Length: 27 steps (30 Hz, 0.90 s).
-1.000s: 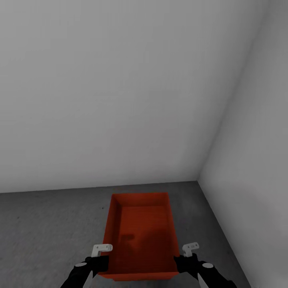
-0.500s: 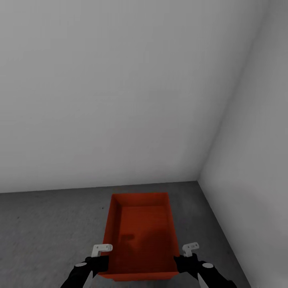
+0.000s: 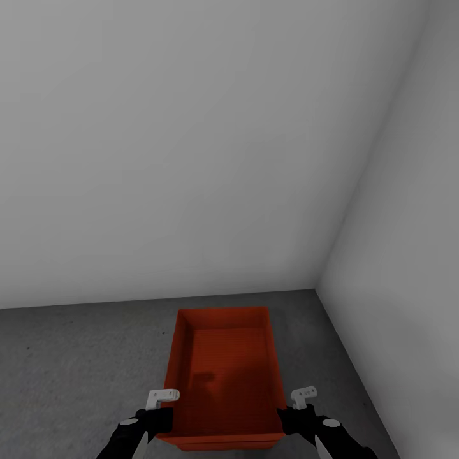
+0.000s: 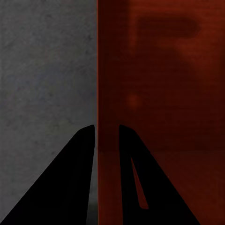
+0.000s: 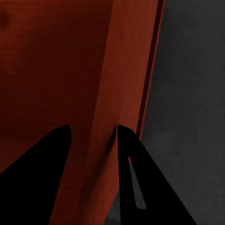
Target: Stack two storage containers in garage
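Left wrist view: left gripper (image 4: 107, 133) pinched one long wall of the orange-red rectangular open-topped plastic bin (image 3: 224, 376); right gripper (image 5: 93, 136) pinched the opposite wall. Bin between both, above dark grey speckled concrete floor (image 3: 70, 370), near white wall corner (image 3: 322, 280).

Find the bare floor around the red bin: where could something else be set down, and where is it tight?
Bare concrete floor spreads wide past the left gripper, up to the back wall. Right of the bin, beyond the right gripper, only a narrow strip reaches the side wall.
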### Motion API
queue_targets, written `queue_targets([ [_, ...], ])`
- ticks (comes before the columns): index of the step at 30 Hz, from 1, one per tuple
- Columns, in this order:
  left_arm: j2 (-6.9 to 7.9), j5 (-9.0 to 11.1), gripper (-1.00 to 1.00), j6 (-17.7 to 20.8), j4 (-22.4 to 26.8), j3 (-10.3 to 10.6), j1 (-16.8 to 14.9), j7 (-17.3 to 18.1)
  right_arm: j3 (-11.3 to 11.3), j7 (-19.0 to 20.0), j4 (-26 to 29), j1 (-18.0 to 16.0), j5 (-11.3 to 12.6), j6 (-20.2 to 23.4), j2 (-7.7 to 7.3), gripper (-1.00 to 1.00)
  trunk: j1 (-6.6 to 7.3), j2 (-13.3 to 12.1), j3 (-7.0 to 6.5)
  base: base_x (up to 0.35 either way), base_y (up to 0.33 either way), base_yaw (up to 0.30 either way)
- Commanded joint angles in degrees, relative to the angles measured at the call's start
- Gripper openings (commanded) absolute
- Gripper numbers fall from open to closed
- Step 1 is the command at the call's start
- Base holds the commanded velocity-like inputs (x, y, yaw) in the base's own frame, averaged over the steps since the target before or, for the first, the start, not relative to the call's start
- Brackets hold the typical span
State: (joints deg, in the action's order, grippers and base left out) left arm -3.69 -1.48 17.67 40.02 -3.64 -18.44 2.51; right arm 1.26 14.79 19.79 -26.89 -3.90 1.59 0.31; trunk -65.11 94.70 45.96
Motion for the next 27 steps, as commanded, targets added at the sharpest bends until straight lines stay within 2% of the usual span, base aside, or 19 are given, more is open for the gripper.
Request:
queue_targets([
  [1,1.04,-1.4,-1.00,0.3,0.0,-0.7,0.0,-2.1,1.1,5.5,0.3,0.0,0.6,-0.4,-0.04,-1.00,0.01,0.0,0.04,0.000,0.000,0.000],
  [12,0.97,-1.3,-1.00,0.3,0.0,-0.7,0.0,-2.1,1.1,5.6,0.3,0.0,0.6,-0.4,-0.04,-1.00,0.01,0.0,0.04,0.000,0.000,0.000],
  [19,0.97,-1.4,-1.00,0.3,0.0,-0.7,0.0,-2.1,1.1,5.6,0.3,0.0,0.6,-0.4,-0.04,-1.00,-1.53,2.8,1.30,0.000,0.000,0.000],
  [27,0.97,-1.4,-1.00,0.3,0.0,-0.7,0.0,-2.1,1.1,5.5,0.3,0.0,0.8,-0.4,-0.04,-1.00,-1.53,2.8,1.30,0.000,0.000,0.000],
])
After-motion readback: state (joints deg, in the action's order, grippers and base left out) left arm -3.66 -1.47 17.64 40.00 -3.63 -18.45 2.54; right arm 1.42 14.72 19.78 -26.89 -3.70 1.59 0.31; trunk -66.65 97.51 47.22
